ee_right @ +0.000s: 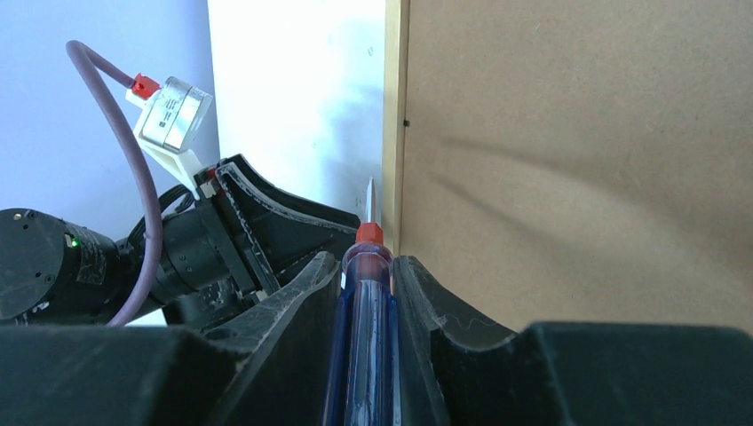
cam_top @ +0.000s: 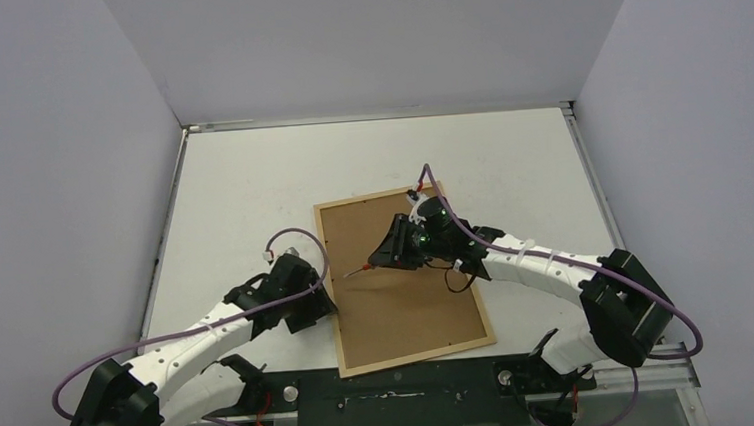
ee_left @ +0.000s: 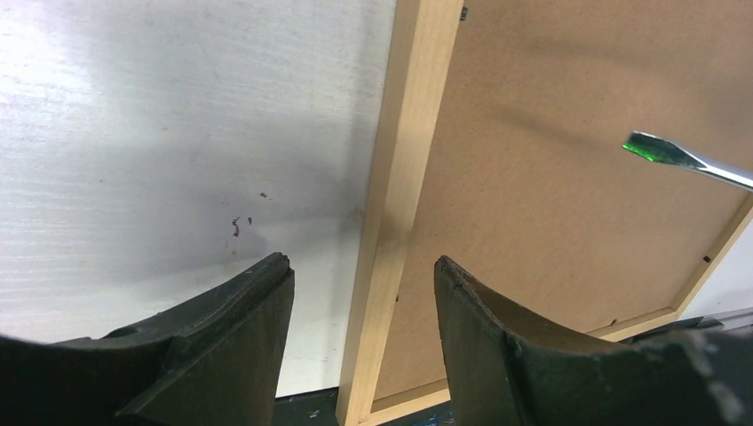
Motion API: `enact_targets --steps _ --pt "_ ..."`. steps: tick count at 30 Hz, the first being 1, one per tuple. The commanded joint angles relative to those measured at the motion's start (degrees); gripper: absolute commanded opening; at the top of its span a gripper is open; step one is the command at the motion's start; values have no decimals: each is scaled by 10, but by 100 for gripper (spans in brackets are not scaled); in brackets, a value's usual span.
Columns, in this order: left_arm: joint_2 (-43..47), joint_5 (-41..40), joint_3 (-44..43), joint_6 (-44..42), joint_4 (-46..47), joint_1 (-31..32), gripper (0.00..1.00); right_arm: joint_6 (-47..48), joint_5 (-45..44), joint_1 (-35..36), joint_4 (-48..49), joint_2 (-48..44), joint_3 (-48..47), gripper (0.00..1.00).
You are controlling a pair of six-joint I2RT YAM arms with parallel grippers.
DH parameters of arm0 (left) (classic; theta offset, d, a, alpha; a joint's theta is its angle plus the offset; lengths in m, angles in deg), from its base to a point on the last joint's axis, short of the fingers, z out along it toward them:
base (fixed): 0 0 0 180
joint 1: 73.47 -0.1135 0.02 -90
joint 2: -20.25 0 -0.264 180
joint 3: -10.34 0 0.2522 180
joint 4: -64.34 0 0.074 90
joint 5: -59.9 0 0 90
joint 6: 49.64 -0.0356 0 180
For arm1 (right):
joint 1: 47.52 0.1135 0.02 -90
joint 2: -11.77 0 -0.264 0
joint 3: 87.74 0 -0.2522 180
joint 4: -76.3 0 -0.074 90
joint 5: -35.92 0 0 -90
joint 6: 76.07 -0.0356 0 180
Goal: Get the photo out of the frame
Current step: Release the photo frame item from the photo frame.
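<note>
Your white worktop point(cam_top: 251, 182) carries the frame point(cam_top: 418, 356) lying face down near the arms' bases, with its brown backing point(cam_top: 400, 312) upward. Your left pincer point(ee_left: 364, 275) has its jaws apart on either side of the frame's left rail, with a gap showing on each side. Your right pincer point(ee_right: 367, 266) is clamped on a blue-handled screwdriver point(ee_right: 364, 302), whose blade hangs over the backing and points toward that rail.

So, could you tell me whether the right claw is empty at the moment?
No, the right claw is shut on a blue-handled screwdriver.
</note>
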Motion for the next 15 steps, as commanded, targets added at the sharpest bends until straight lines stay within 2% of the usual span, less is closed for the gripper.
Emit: enact_targets --steps 1,15 --pt "-22 -12 -40 -17 -1 7 57 -3 27 -14 77 12 3 0" --pt "-101 -51 -71 -19 2 29 53 -4 48 -41 127 49 33 0"
